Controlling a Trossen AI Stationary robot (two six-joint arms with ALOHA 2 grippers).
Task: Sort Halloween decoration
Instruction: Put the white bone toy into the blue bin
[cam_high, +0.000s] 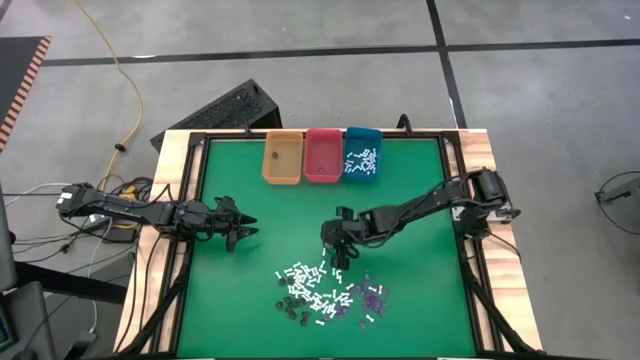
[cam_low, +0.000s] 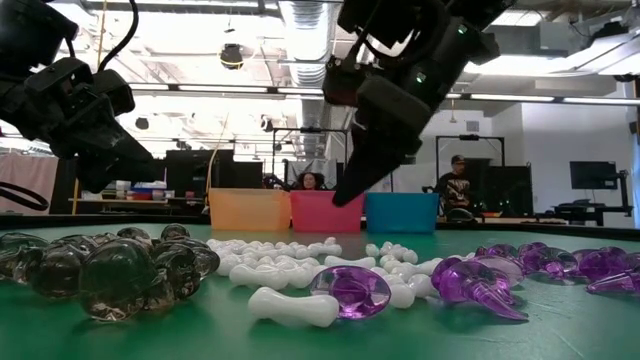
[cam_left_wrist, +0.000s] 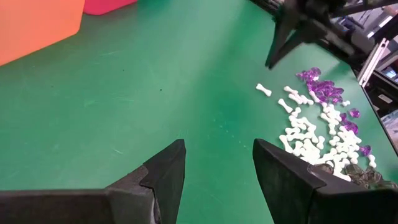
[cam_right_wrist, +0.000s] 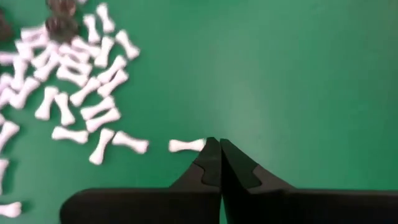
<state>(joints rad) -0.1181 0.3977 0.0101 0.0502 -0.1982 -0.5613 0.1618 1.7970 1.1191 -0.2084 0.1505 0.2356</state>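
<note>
right gripper (cam_high: 336, 262) hangs over the green table mat (cam_high: 230, 300) with its two dark fingers pressed tightly together. in the right wrist view the closed tips meet at one end of a single white bone-shaped piece (cam_right_wrist: 186, 145); whether the tips actually pinch that piece or merely touch it cannot be made out, since the fingers cover its end. beside this gripper lies the scattered halloween decoration (cam_high: 325, 292): white bones nearest the fingertips, purple bits (cam_high: 371, 294) to one side, dark smoky pieces (cam_high: 291, 309) on the far edge of the pile. in the low view the dark pieces (cam_low: 110, 265) look like translucent lumps, too blurred to name, and the gripper's tip sits in front of the bins, above the pile.

beyond the gripper, along the table's far edge, stand three bins in a row: orange bin (cam_high: 283, 158), pink bin (cam_high: 323, 155) and teal bin (cam_high: 362, 153). the teal one holds white pieces; the pink one has a small dark speck that cannot be identified.

left gripper (cam_high: 246, 225) waits well apart over bare mat, its fingers partly open and empty.

two people show faintly in the room behind the bins, partly hidden.
</note>
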